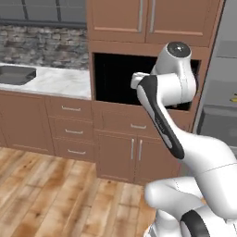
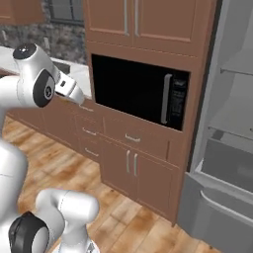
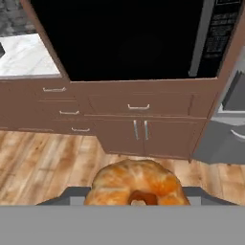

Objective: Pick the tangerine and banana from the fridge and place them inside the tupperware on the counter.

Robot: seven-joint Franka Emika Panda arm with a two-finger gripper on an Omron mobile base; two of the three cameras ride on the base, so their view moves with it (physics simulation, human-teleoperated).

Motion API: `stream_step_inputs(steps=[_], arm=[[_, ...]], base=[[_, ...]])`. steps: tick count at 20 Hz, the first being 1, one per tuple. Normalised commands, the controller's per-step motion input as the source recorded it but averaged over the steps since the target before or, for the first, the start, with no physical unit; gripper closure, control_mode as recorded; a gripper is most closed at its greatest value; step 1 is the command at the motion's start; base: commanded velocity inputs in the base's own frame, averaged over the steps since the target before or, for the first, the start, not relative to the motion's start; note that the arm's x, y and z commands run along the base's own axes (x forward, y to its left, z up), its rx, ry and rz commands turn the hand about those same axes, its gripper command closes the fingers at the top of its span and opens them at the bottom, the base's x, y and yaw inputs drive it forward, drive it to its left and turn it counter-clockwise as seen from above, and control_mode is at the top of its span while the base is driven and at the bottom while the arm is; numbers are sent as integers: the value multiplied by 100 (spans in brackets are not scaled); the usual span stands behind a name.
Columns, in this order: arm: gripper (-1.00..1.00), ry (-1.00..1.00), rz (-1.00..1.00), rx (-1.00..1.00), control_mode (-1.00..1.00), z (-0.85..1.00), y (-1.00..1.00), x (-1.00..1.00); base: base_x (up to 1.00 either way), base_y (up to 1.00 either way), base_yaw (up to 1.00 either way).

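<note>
The tangerine (image 3: 136, 182) sits large and orange at the bottom of the hand view, with my gripper (image 3: 136, 200) shut on it and a dark finger on each side. The hand is up in front of the black microwave. The tupperware (image 1: 16, 74) is a dark grey tray resting on the marbled counter (image 1: 60, 82) at the far left. The grey fridge (image 2: 232, 128) stands open on the right, showing its shelves and drawer. A small yellow speck at the right edge, on a fridge shelf, looks like the banana (image 1: 234, 98).
The black microwave (image 2: 143, 91) is set into brown wood cabinetry between counter and fridge. Drawers and doors with silver handles (image 3: 139, 107) run below it. The fridge's lower drawer front juts out low on the right. Wood floor (image 1: 51, 194) lies below.
</note>
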Motion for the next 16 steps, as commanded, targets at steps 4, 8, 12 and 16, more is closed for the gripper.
stream_step_inputs(steps=[4, 8, 12, 16], arm=[[100, 0, 0, 0, 100, 0, 0, 0], [100, 0, 0, 0, 100, 0, 0, 0], [100, 0, 0, 0, 100, 0, 0, 0], [100, 0, 0, 0, 100, 0, 0, 0]], base=[[100, 47, 18], [100, 64, 33], [100, 75, 31], [100, 53, 24]])
